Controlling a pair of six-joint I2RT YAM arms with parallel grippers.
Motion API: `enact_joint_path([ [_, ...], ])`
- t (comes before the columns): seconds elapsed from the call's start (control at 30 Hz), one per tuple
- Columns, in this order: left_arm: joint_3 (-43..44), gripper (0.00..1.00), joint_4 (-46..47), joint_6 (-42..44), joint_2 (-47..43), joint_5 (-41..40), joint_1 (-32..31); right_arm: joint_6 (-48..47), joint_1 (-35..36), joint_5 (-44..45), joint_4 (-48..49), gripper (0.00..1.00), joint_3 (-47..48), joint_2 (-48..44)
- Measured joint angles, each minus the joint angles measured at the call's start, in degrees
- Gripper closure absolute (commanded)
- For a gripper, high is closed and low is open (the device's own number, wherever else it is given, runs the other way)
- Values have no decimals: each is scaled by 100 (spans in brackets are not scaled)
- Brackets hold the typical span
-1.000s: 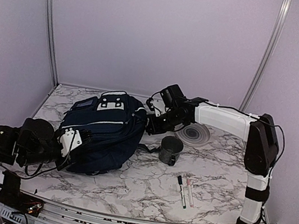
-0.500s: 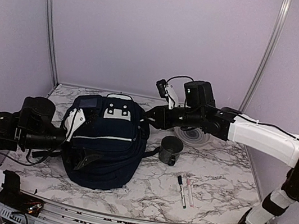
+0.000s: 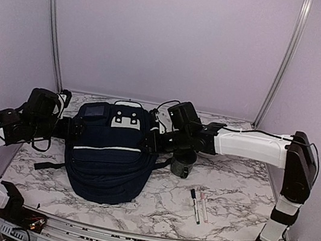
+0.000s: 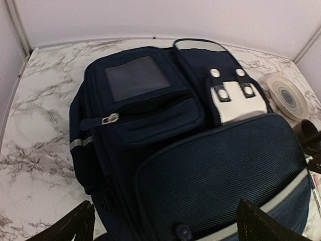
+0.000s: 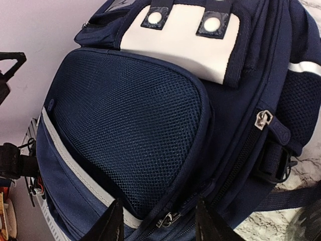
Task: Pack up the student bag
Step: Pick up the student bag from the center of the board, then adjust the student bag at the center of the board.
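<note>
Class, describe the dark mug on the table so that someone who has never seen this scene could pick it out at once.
Find the big navy backpack on the left half of the marble table. Just off its right side stands a dark grey mug with a handle. It is the only upright, hollow thing there; the two markers nearer the front edge lie flat.

Soft, even light falls from above, leaving only a faint shadow around the bag on the pale tabletop. The overhead view is slightly soft. The right wrist view shows mesh crisply.
</note>
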Motion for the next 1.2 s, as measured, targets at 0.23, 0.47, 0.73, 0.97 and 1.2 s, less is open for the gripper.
enact_joint_path([
  [0.23,-686,1,214,-861,417,468,811,232,50,-208,109,59,-9,72],
  [0.47,-1126,38,881,-1220,588,1178,844,262,35,-234,85,92,37,188],
  [0.73,-1408,100,1349,-1379,466,1705,960,256,7,-459,-151,100,350,299],
  [0.97,-1788,100,1478,-1829,-232,2085,962,66,-85,-662,-664,100,691,313],
  [1.2,-2050,100,645,-2181,-1749,2061,828,-382,-153,-942,-1246,86,1058,278],
])
